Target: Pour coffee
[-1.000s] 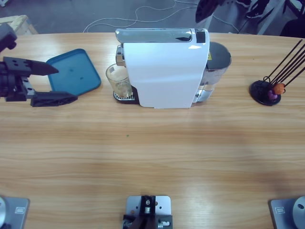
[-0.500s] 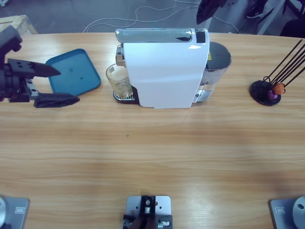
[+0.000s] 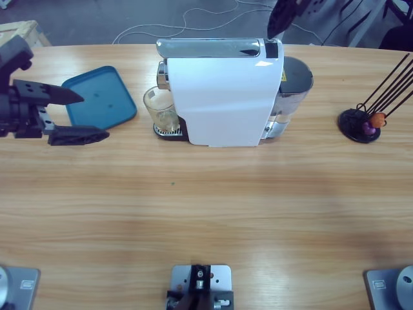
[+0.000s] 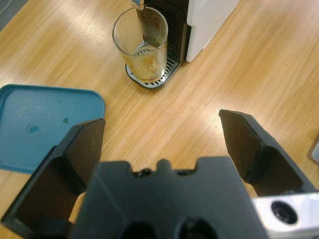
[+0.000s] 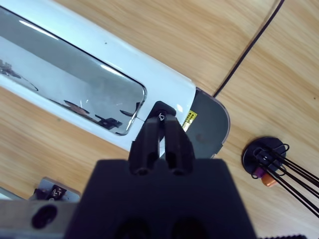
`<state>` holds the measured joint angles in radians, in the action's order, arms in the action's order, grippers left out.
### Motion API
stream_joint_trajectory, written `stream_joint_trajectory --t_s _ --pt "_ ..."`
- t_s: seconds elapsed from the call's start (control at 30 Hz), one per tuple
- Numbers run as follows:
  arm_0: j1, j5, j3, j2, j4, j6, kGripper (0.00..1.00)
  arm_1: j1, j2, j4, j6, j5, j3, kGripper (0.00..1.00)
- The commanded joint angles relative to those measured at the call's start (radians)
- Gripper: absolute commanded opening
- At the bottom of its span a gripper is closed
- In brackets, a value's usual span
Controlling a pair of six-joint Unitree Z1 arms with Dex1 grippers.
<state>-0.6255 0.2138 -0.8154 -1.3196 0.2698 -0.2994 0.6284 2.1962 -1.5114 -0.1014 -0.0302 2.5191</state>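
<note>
The left gripper (image 3: 72, 115) has edged slightly toward the glass (image 3: 161, 109), and the right gripper (image 3: 284, 14) seems barely shifted.

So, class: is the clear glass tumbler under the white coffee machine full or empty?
Nearly empty: the clear glass tumbler stands upright on the drip grille, holding only a shallow light-brown coffee layer.
</note>
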Motion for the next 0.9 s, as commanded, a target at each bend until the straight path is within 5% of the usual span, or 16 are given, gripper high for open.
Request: stream_joint_trajectory --t_s 0.03,0.9 --pt "-0.008 -0.010 0.035 -0.036 -0.014 0.014 0.996 -0.012 0.068 -0.010 0.012 -0.024 -0.021 0.000" --pt "-0.008 -0.013 0.040 -0.052 -0.018 0.013 0.996 -0.004 0.088 0.014 0.034 -0.012 -0.144 0.000"
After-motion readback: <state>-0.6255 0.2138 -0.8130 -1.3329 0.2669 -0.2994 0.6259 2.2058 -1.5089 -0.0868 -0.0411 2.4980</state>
